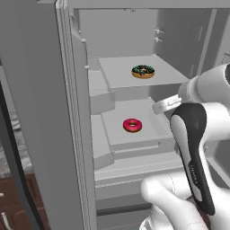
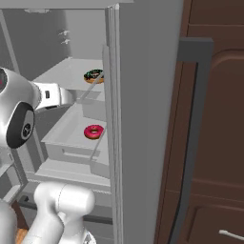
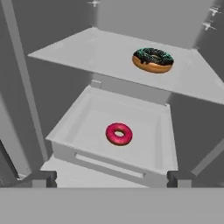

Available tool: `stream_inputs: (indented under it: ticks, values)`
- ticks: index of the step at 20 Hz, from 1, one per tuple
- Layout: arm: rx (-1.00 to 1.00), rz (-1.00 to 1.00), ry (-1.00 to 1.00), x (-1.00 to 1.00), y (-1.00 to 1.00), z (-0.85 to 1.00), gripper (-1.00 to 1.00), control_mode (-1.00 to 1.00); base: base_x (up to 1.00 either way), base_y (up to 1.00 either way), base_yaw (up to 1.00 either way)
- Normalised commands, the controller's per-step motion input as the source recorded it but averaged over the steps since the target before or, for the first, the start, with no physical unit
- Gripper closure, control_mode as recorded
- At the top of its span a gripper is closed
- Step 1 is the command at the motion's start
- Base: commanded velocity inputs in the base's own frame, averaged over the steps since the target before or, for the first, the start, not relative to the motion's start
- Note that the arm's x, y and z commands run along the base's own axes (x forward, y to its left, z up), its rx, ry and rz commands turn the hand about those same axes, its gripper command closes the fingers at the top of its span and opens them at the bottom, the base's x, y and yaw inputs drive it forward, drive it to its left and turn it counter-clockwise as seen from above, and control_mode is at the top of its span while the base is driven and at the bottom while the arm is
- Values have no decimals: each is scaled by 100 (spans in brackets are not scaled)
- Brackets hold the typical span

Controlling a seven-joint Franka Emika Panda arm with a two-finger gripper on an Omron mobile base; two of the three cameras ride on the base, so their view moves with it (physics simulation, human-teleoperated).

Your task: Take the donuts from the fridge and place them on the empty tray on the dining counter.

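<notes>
Grey fridge (image 1: 54,112) with two donuts (image 3: 119,133)

fridge (image 1: 40,112) doors wide, approach clear; upper shelf (image 3: 87,52) overhangs red donut (image 3: 119,133) (low headroom).

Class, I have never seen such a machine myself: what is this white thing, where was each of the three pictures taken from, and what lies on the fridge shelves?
The white thing is a robot arm on a base that can drive, facing an open fridge. Two pictures come from cameras on the base, behind the arm to its left and right. The third comes from a camera on the hand; the two dark tips at its bottom are the gripper, open and holding nothing. A chocolate donut lies on the upper shelf. A red donut lies in the shallow drawer below.
</notes>
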Motion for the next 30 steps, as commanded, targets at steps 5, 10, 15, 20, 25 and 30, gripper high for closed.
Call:
stream_inputs:
  ticks: [5,10,15,20,25,30]
  values:
    - [8,-1,0,10,12,52,-100,-100,0,0,0]
    - [18,0,-1,12,-18,10,-100,-100,0,0,0]
    - [7,0,0,53,-8,0,-100,-100,0,0,0]
    - [-3,0,-2,48,0,0,-100,-100,0,0,0]
    - [-3,-1,0,56,0,0,-100,-100,0,0,0]
    - [0,0,3,71,1,0,-100,-100,0,0,0]
